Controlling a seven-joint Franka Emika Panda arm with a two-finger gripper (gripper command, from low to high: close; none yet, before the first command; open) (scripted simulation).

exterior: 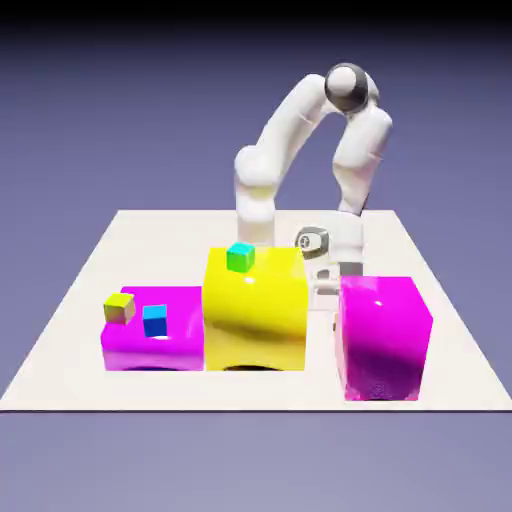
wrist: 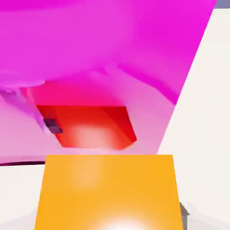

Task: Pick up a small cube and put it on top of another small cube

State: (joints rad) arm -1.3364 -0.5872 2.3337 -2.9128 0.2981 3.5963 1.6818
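The tiny orange cube with reddish shaded sides (wrist: 108, 191) is seen filling the lower part of the hand view, pressed up between the fingertips, one grey tip (wrist: 183, 210) just showing at its right edge. The two-finger gripper (exterior: 326, 285) is judged to be closed on this cube; the hold itself is shown only by the hand view. In the exterior view the hand is set low on the white table (exterior: 120, 240), in the gap between the big glossy yellow block (exterior: 255, 310) and the tall glossy magenta block (exterior: 383, 335).

The lift is best made straight up, so that the cube is not scraped against the magenta face that fills the hand view just ahead; a red mirror image of the cube is cast on that glossy face. Only once clear of the block tops should it be carried across.

Possible resting places are the small green cube (exterior: 240, 257) on the yellow block, and the small blue cube (exterior: 155, 320) and small olive-yellow cube (exterior: 119, 308) on the low magenta slab (exterior: 160, 345).

In the exterior view the orange cube and the fingertips are hidden behind the blocks
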